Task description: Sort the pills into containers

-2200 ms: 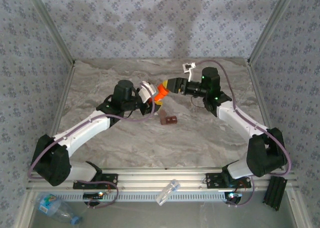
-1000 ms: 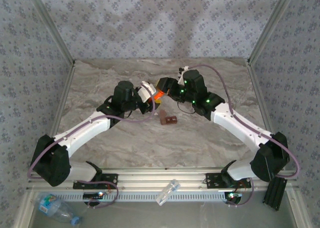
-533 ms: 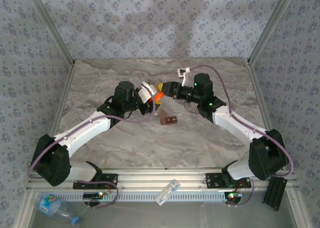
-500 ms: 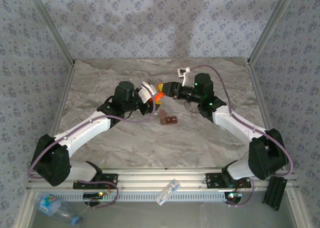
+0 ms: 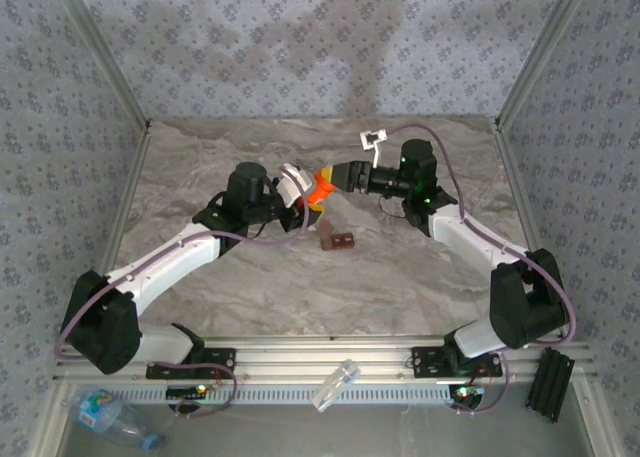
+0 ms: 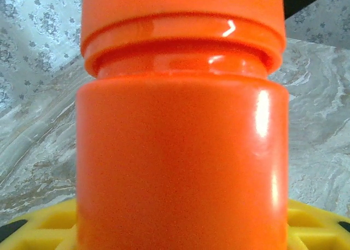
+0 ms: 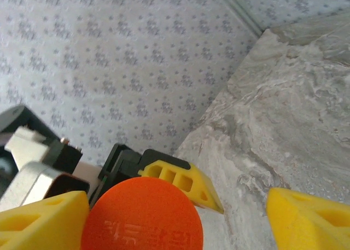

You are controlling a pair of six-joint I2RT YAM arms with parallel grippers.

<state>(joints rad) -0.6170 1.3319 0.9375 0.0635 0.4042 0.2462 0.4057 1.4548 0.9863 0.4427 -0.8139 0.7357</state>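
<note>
Right pincer: found open, fingers wide either side of the cap, cap nearer one finger than the other. Left pincer: closed on the bottle, over the middle of the tabletop, cap on and facing the right arm. Lifted clear. Risks, as judged: shoving the bottle askew by closing off-centre; spinning bottle instead of cap through a weak left hold; dropping it; spilling pills if opened while tipped sideways.
</note>
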